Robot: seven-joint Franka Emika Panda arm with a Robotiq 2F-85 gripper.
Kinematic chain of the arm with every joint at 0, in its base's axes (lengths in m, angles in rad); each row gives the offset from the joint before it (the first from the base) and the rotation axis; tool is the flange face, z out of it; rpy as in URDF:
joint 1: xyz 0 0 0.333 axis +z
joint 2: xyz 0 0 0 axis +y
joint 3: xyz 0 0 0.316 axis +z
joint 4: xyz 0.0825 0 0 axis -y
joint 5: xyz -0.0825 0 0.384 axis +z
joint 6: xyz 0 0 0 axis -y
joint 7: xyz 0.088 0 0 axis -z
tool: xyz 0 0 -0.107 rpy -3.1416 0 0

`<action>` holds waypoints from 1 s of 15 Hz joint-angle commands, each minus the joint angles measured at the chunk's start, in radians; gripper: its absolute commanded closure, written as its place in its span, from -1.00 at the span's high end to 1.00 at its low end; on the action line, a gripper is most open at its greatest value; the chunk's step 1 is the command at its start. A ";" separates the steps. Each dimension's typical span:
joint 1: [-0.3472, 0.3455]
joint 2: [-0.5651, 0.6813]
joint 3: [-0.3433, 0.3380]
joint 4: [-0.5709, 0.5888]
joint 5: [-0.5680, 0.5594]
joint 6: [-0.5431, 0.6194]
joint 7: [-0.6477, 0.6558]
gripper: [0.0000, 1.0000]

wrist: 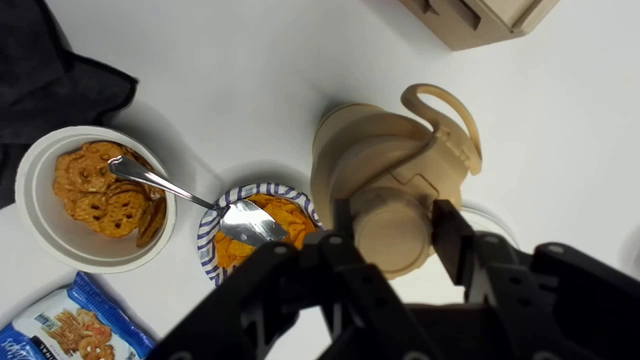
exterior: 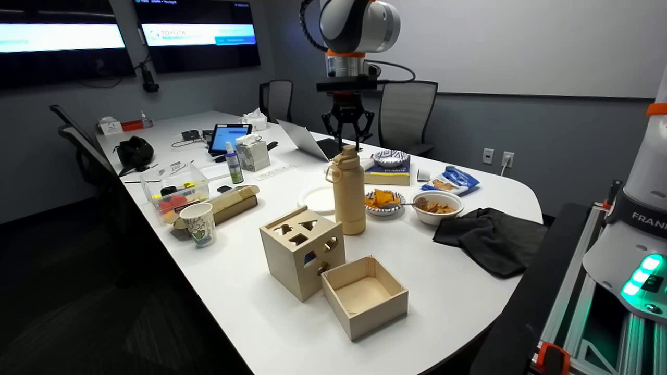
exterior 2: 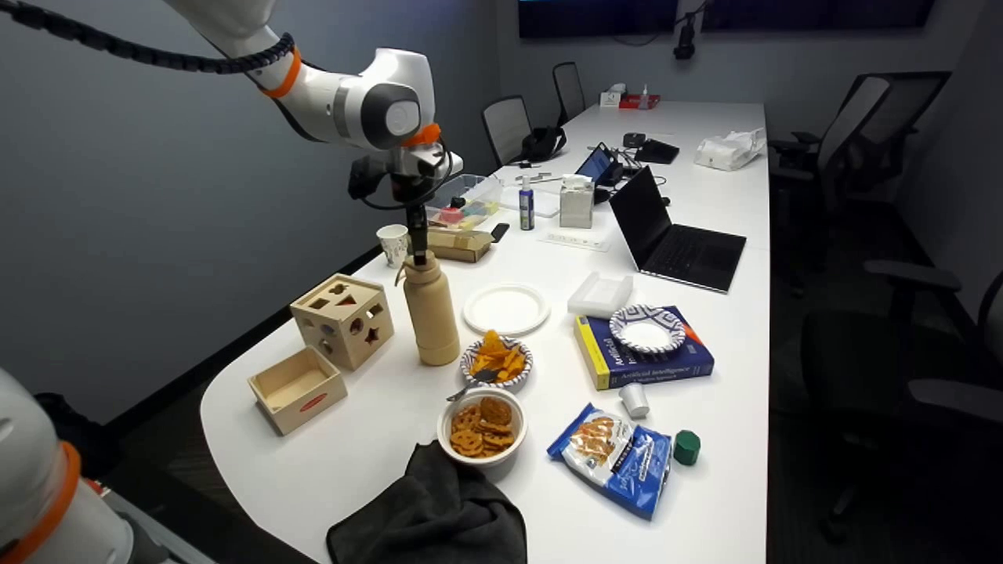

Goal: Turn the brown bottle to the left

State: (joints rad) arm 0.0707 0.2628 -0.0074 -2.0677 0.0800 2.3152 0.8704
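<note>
The brown bottle [exterior: 349, 198] stands upright on the table in both exterior views [exterior 2: 432, 317]. It is tan, with a round cap and a loop handle. In an exterior view the handle [exterior: 332, 174] points toward the wooden cube side. My gripper [exterior: 348, 146] is right above the bottle, pointing down, with its fingers on both sides of the cap. In the wrist view the fingers [wrist: 390, 220] press close against the cap [wrist: 392, 240], with no clear gap on either side. The bottle's base is partly hidden there by its top.
The wooden cube with holes [exterior: 302, 252] stands close beside the bottle, with an open wooden box [exterior: 367, 294] near it. A chip bowl [exterior 2: 497, 362], a pretzel bowl [exterior 2: 482, 427], a white plate [exterior 2: 507, 309] and a black cloth [exterior 2: 431, 513] lie around.
</note>
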 commanded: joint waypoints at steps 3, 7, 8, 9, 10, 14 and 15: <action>-0.010 0.010 0.014 0.028 0.031 -0.060 -0.182 -0.63; -0.020 0.021 0.020 0.038 0.073 -0.072 -0.356 -0.63; -0.022 0.024 0.020 0.042 0.084 -0.078 -0.395 -0.63; -0.024 0.027 0.021 0.048 0.093 -0.084 -0.435 -0.63; -0.026 0.029 0.021 0.052 0.099 -0.092 -0.474 -0.63; -0.027 0.040 0.018 0.075 0.077 -0.147 -0.576 -0.63; -0.027 0.046 0.019 0.083 0.073 -0.162 -0.600 -0.63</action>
State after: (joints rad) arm 0.0535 0.2801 -0.0014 -2.0242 0.1486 2.2136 0.3488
